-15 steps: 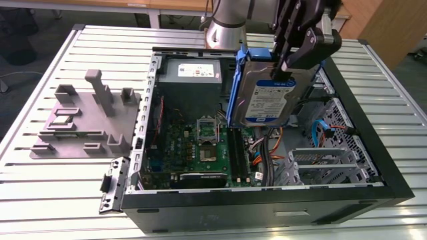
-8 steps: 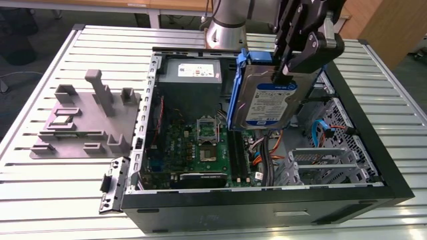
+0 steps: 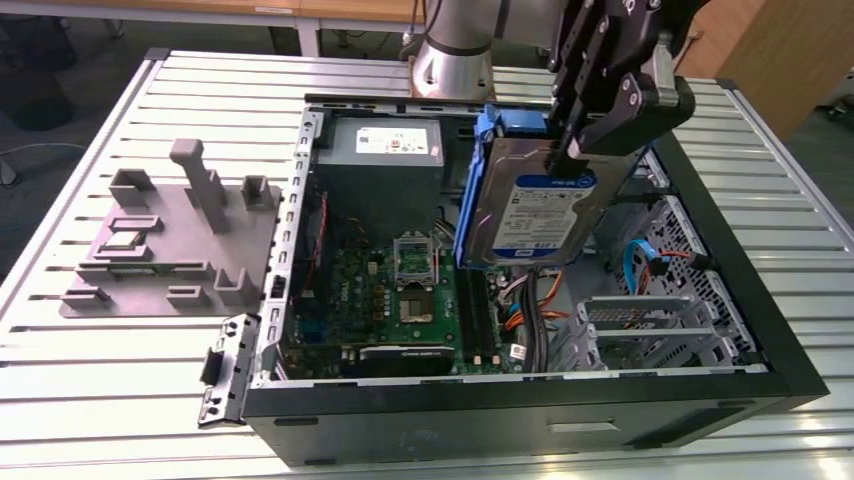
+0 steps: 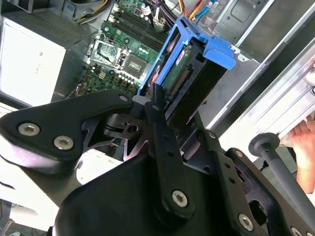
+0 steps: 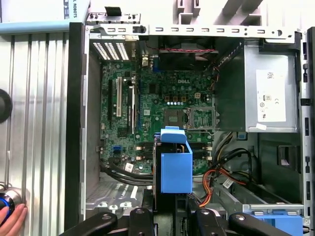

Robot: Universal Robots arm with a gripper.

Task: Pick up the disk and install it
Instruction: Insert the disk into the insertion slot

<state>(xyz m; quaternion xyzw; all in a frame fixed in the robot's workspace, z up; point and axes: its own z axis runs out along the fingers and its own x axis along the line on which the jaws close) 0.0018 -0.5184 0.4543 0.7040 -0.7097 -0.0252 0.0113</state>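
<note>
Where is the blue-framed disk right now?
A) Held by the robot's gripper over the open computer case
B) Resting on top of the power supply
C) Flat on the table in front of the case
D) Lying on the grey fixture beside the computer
A: in the exterior view the gripper is clamped on the disk, which hangs on edge above the motherboard inside the open case.

Arm [image 3: 461,45] cut off by the exterior view's upper edge, disk [image 3: 534,215] top hidden behind the gripper [image 3: 577,150] clamping it, motherboard [image 3: 387,290] partly hidden behind disk, hand [image 5: 12,219] clipped at first wrist view's edge
</note>
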